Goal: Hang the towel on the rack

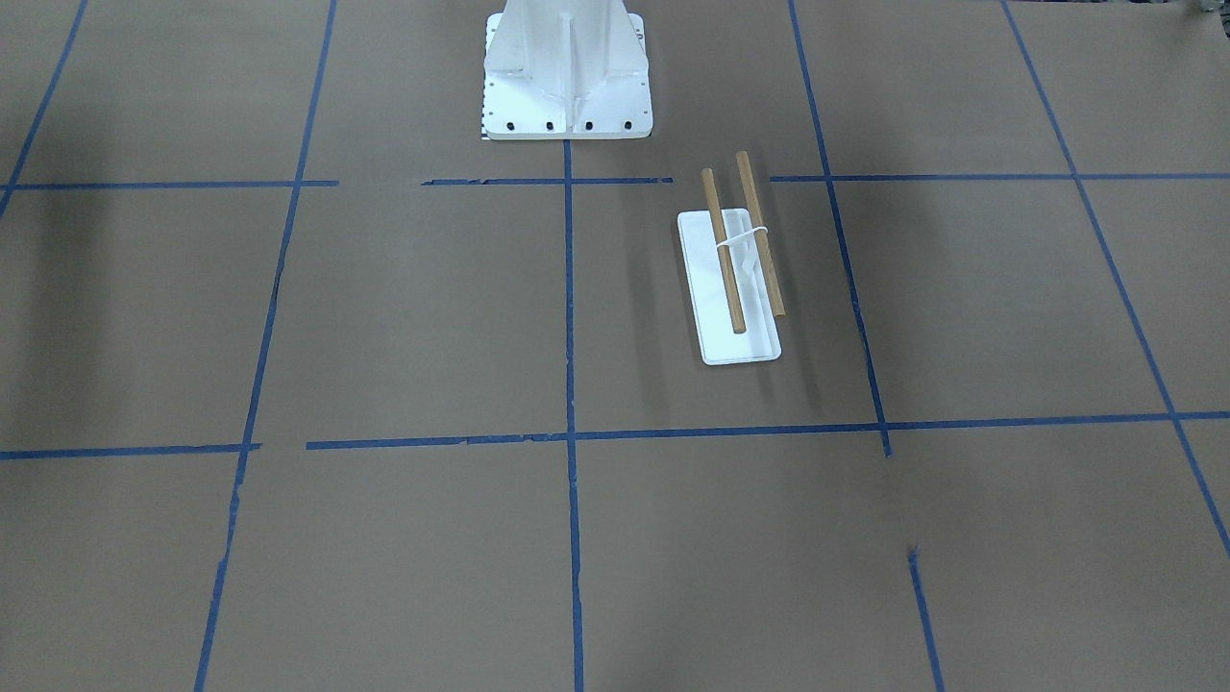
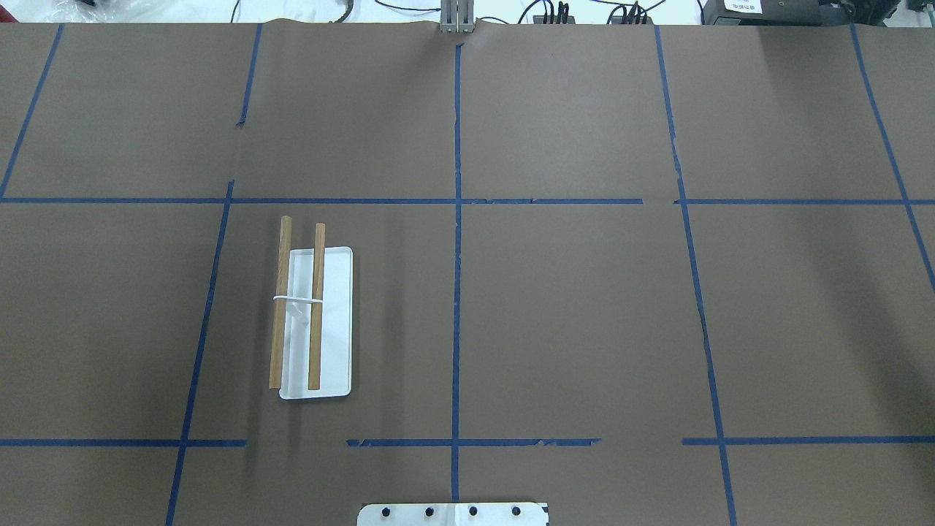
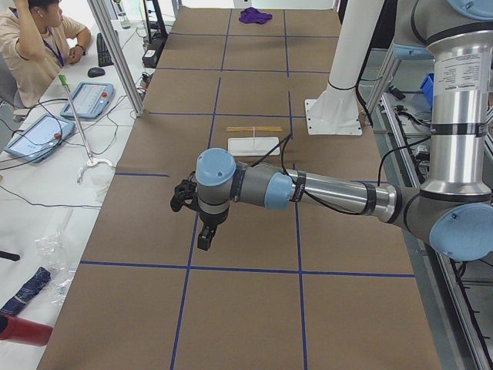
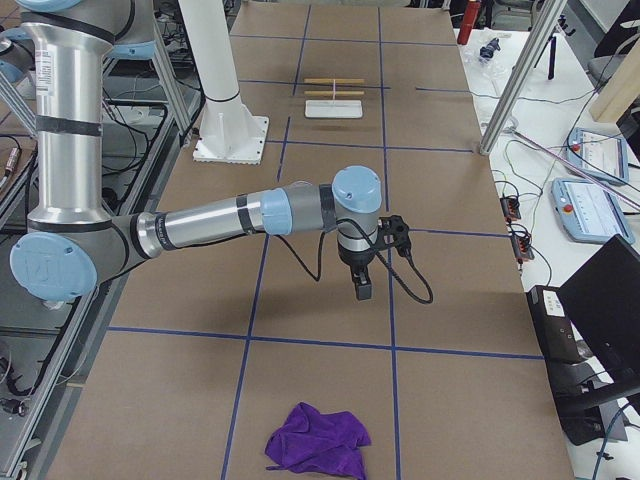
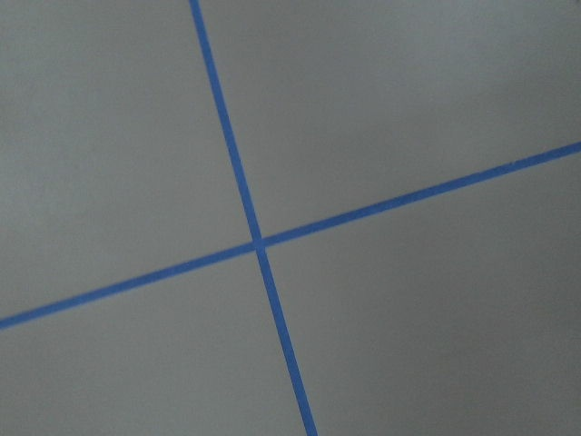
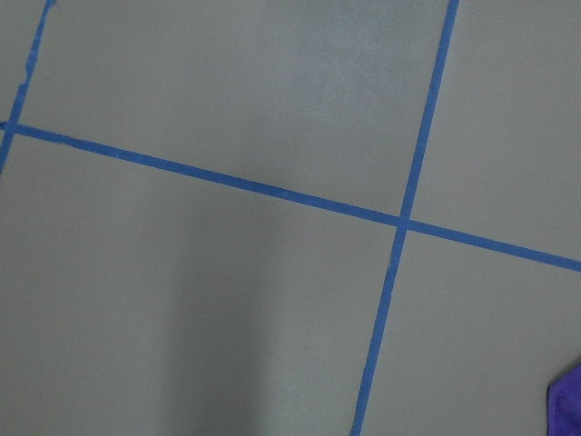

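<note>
Lying crumpled at the right end of the worktop (image 2: 584, 292), the purple towel (image 4: 318, 440) is well apart from the rack (image 2: 318, 321), which stands left of the centre line. The right hand (image 4: 362, 285) hangs above the worktop between them, nearer the towel. The left hand (image 3: 206, 239) hangs on the rack's other side. Whether either hand's fingers are apart or together cannot be told.
</note>
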